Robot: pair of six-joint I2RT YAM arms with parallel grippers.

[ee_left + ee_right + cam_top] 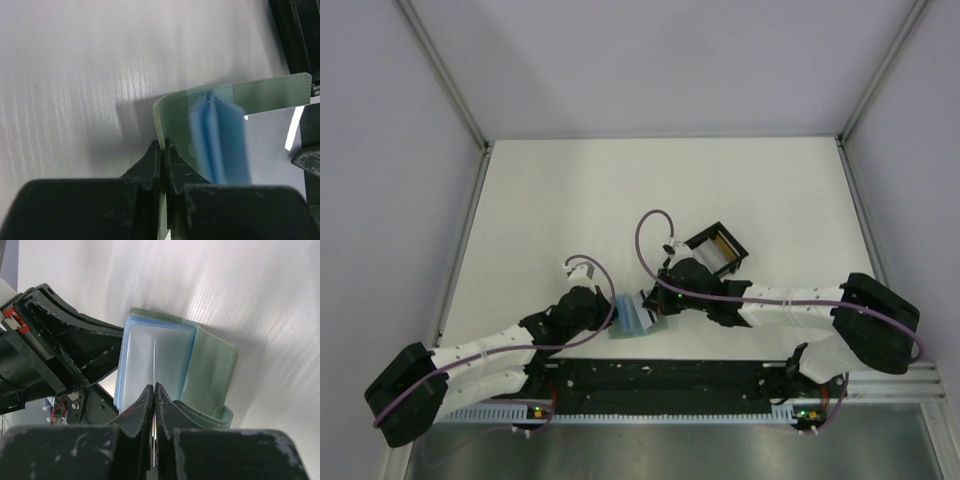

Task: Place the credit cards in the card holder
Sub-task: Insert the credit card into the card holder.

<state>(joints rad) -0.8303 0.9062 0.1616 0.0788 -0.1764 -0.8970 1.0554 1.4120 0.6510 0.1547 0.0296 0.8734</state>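
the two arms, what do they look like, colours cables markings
Both the left arm and right arm have white link segments with bulky black joints. A mauve cable loops along each. The jaws are matte black, wedge-shaped and scuffed with pale scratches.

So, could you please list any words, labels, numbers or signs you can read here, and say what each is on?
None can be read.
The card holder shows plain covers and sleeves.
The card in the right hand is seen edge-on.
The red tag on the left hand is too blurred.
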